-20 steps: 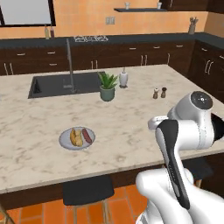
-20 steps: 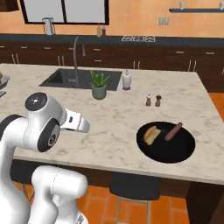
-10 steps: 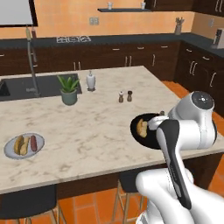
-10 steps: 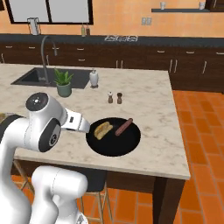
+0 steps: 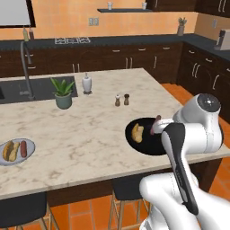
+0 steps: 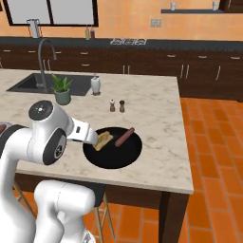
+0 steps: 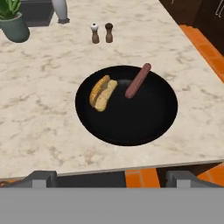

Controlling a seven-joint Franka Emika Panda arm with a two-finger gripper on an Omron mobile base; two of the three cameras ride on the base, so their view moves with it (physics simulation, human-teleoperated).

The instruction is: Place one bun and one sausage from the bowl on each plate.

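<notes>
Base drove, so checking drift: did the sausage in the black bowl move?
No. The sausage lies right of the bun, end at the bowl's rim as before.

Glossy white rounded arm [image 5: 197,130] with dark grey joints and trim.

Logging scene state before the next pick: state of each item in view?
bowl: on the counter near its edge, holds one bun and one sausage
bun: lying in the bowl, left part
sausage: lying in the bowl, far end on the rim
plate: far left on the counter, already holds a bun and a sausage
gripper: open, empty, short of the bowl
</notes>
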